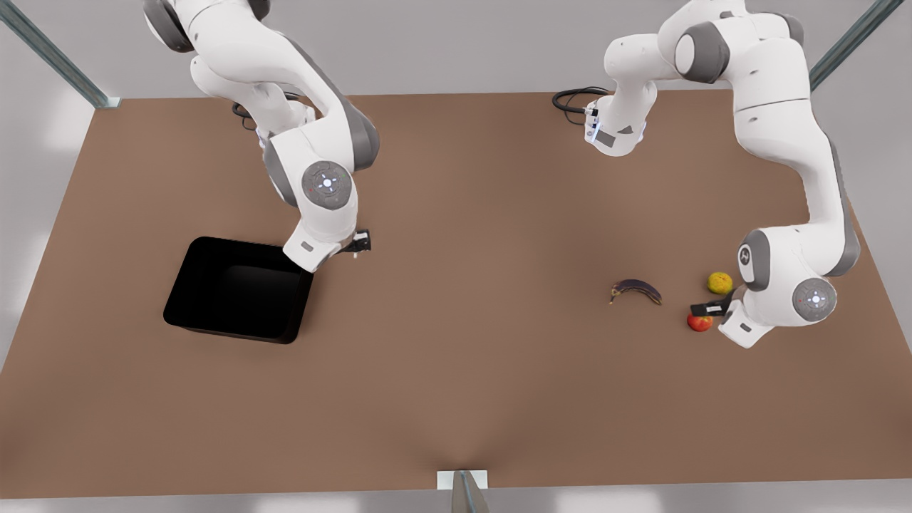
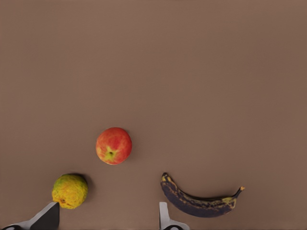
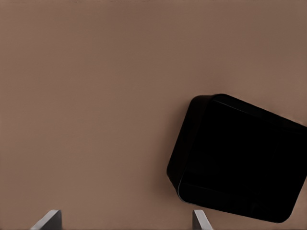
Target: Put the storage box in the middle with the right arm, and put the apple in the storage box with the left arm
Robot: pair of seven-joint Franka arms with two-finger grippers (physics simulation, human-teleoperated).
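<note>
Storage box (image 1: 228,292) sitting flat on the brown table (image 1: 456,399), toward the front view's left, well apart from the fruit. Right gripper (image 3: 127,221) hovering above bare table just beside the box's corner, fingers (image 3: 48,219) standing wide apart, gripping nothing; right arm (image 1: 320,192) leaning over the box's far corner in the front view. Apple (image 2: 113,145) lying on the table far off on the other side from the box (red with a yellowish patch, stem dimple facing up). Yellow-green fruit (image 2: 70,191) resting near the apple, not touching; dark purple banana (image 2: 199,199) lying between apple and box, though much closer to the apple. Left gripper (image 2: 108,221) hanging over the fruit group, fingers (image 2: 47,216) spread apart, empty, one tip just beside the yellow-green fruit. Left arm (image 1: 791,278) bending down close over the apple in the front view.
</note>
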